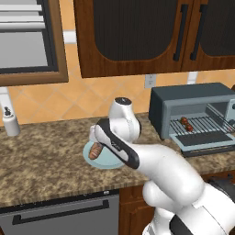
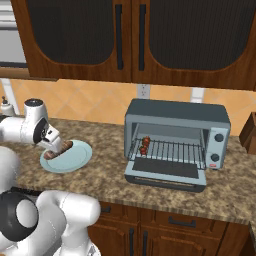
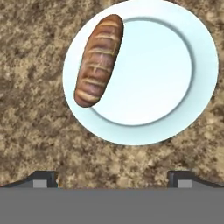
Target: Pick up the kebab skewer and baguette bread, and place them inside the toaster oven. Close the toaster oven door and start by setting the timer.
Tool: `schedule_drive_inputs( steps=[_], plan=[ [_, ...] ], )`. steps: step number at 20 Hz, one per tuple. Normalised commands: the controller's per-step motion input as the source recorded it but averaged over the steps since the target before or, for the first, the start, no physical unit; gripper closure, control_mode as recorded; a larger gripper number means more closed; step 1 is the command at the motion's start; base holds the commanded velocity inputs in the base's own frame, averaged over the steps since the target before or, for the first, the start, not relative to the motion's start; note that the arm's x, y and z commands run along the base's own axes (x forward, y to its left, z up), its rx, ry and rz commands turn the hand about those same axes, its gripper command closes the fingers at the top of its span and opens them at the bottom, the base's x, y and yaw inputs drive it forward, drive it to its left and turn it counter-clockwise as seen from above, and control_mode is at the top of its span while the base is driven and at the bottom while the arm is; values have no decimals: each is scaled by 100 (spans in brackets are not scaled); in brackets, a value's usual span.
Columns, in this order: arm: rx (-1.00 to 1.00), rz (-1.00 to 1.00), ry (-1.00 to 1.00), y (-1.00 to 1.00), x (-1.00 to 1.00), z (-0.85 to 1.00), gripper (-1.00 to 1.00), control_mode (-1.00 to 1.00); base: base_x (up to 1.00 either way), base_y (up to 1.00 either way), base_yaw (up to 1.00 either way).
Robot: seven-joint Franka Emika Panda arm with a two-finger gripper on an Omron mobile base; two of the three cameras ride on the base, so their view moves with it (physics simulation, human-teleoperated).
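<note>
The baguette bread (image 3: 98, 61) lies along one edge of a pale blue plate (image 3: 175, 87) on the granite counter. It also shows beside my hand (image 1: 95, 150) (image 2: 57, 150). My gripper (image 3: 113, 179) hovers over the plate, open, with nothing between its fingertips (image 3: 43, 178). From the base it shows above the plate's left side (image 2: 55, 144). The toaster oven (image 2: 177, 117) stands to the right, and its door (image 2: 167, 172) is folded down flat. The kebab skewer (image 2: 145, 145) (image 1: 186, 121) rests on the left end of the wire rack inside.
A white bottle (image 1: 10, 121) stands at the counter's far left. Dark wood cabinets (image 2: 125, 35) hang low over the counter and the oven. Two knobs (image 2: 217, 137) sit on the oven's right panel. A brown object (image 2: 248, 132) is at the right edge.
</note>
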Motion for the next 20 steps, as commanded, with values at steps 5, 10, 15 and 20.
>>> schedule_drive_inputs(
  steps=[5, 10, 15, 20],
  plan=[
    [2, 0, 0, 28, 21, -45, -100, -100, 0, 0, 0],
    [0, 0, 0, 9, 16, -41, -100, -100, 0, 0, 0],
    [0, 0, 1, 0, 53, -38, -100, -100, 0, 0, 0],
    [0, 0, 2, 11, 60, -40, -100, -100, 0, 0, 0]
  ],
)
